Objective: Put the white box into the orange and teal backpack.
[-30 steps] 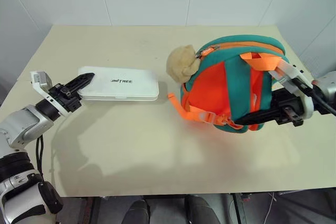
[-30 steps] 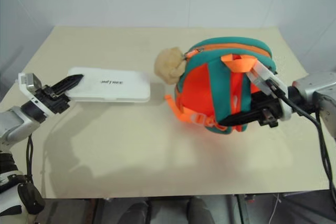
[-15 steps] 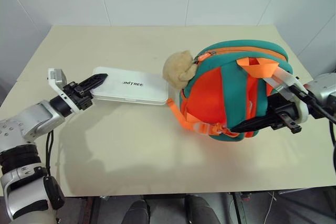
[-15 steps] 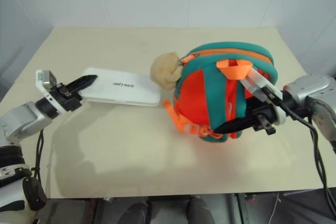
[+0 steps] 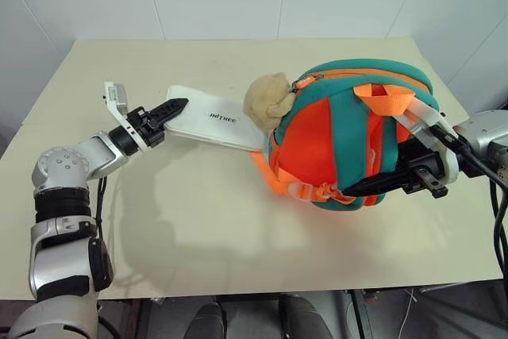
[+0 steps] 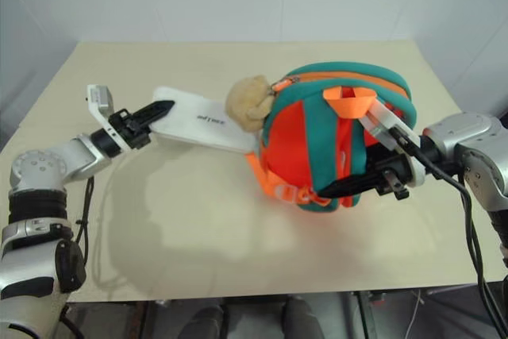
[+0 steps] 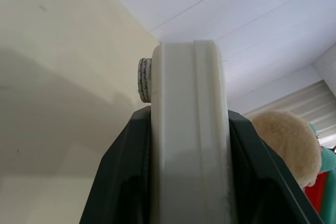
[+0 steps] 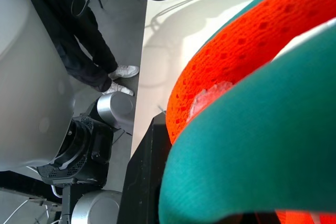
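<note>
Your white box [image 5: 216,117], flat with dark lettering, hangs tilted above the table, its far end against the tan plush on the bulky orange and teal backpack [image 5: 341,144] standing upright.

The backpack [image 5: 349,140] stands on the right half of the table [image 5: 198,228], nearer the far edge than the near one, with the plush toy [image 5: 266,101] on its left side. The white box [image 5: 218,117] extends left from behind the toy, raised off the tabletop toward the far left corner. The left gripper [image 5: 163,111] clasps the box's left end; the right gripper [image 5: 389,180] is at the backpack's right side.
</note>
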You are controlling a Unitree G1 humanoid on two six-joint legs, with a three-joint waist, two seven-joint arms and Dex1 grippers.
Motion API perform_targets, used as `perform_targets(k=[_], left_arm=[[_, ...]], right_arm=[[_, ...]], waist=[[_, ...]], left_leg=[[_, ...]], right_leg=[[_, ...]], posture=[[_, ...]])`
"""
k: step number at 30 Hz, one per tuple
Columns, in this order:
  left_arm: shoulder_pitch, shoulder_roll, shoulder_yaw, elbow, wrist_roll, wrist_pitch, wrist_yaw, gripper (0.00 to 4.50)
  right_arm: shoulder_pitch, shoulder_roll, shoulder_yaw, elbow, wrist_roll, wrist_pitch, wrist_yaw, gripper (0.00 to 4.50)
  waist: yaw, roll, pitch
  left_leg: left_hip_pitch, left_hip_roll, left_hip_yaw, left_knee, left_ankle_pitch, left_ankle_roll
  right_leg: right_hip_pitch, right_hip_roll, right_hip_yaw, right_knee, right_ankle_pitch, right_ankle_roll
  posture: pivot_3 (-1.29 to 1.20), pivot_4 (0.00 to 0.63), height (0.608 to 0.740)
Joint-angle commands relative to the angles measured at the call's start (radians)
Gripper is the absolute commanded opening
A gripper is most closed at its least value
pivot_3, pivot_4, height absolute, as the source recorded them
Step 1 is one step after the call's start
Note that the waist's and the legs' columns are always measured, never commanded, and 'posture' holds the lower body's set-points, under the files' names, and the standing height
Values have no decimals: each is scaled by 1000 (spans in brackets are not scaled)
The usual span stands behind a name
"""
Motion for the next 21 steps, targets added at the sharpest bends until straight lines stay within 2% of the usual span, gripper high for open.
perform_targets(k=[1, 7, 21], left_arm=[[-101, -21, -24, 43, 77, -58, -105, 1376], [-171, -55, -20, -27, 95, 17, -162, 1376], [-129, -44, 54, -373, 59, 142, -123, 1376]], right_arm=[[-24, 20, -36, 0, -14, -8, 70, 655], [-35, 48, -42, 15, -41, -10, 69, 655], [-44, 99, -49, 35, -77, -13, 56, 655]], waist=[[1, 0, 0], [2, 0, 0], [2, 0, 0]], left_leg=[[-1, 0, 0, 1, 0, 0], [-6, 0, 0, 8, -3, 3], [-13, -1, 0, 9, -4, 3]], right_leg=[[0, 0, 0, 0, 0, 0], [-1, 0, -1, 1, 1, 2], [-8, -3, -6, 2, 1, 2]], posture=[[0, 150, 740], [0, 150, 740], [0, 150, 740]])
